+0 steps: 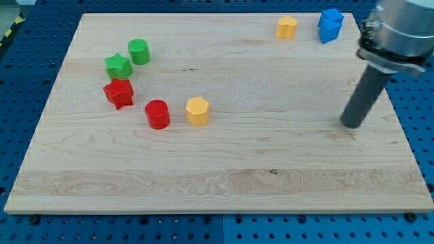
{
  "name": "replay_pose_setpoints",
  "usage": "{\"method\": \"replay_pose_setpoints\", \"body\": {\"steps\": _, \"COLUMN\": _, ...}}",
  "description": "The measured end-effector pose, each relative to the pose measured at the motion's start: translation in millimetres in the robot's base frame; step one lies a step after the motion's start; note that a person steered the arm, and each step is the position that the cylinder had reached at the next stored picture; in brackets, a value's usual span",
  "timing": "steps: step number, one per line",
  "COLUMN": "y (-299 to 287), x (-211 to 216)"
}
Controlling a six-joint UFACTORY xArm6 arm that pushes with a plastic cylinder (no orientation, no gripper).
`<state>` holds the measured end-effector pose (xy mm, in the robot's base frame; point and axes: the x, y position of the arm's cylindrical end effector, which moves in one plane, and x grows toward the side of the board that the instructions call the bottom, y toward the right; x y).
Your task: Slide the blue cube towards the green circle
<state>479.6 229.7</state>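
The blue cube point(330, 25) sits near the view's top right corner of the wooden board point(217, 169). The green circle point(139, 51) stands at the view's upper left, touching or nearly touching a green star point(119, 66). My tip point(352, 125) rests on the board at the view's right, well below the blue cube and slightly to its right. It is not touching any block.
A yellow block point(287, 27) sits just left of the blue cube. A red star point(119, 93), a red cylinder point(157, 114) and a yellow hexagon point(197, 111) lie in an arc below the green blocks. The board's right edge is close to my tip.
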Motion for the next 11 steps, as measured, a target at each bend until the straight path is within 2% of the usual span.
{"method": "replay_pose_setpoints", "body": {"steps": 1, "y": 36.7, "x": -36.4}}
{"method": "replay_pose_setpoints", "body": {"steps": 3, "y": 85.2, "x": -143.8}}
{"method": "replay_pose_setpoints", "body": {"steps": 5, "y": 62.5, "x": -251.8}}
{"method": "replay_pose_setpoints", "body": {"steps": 6, "y": 57.1, "x": -263.6}}
{"method": "replay_pose_setpoints", "body": {"steps": 11, "y": -14.4, "x": -256.5}}
